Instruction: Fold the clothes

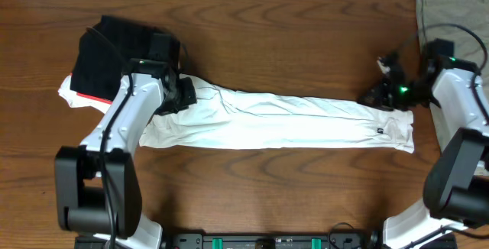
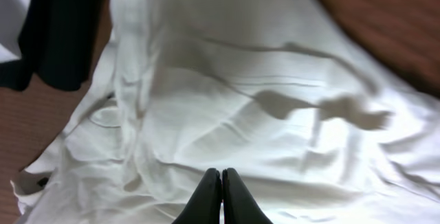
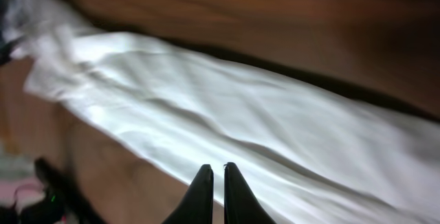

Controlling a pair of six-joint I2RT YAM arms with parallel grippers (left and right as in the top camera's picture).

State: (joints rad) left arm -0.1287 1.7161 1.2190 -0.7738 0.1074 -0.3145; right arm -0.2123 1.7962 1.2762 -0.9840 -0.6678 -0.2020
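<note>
1. Your left gripper [image 2: 221,173] has its black fingers pressed fully together, tips low over the white T-shirt [image 1: 290,123]; whether any cloth is pinched between them cannot be told.
2. Your right gripper [image 3: 217,166] is closed to a hairline slit above the shirt's right end, with nothing visible between the fingers.
3. The T-shirt lies as a long, narrow, softly creased cotton band across the wooden table [image 1: 290,35], with one gripper at each end.
4. A small black hem tag [image 1: 380,132] sits near its right end.
5. At the left end a black folded garment [image 1: 114,46] with a red edge [image 1: 90,96] touches the shirt.
6. A flat olive-grey cloth [image 1: 447,12] lies in the far right corner.
</note>
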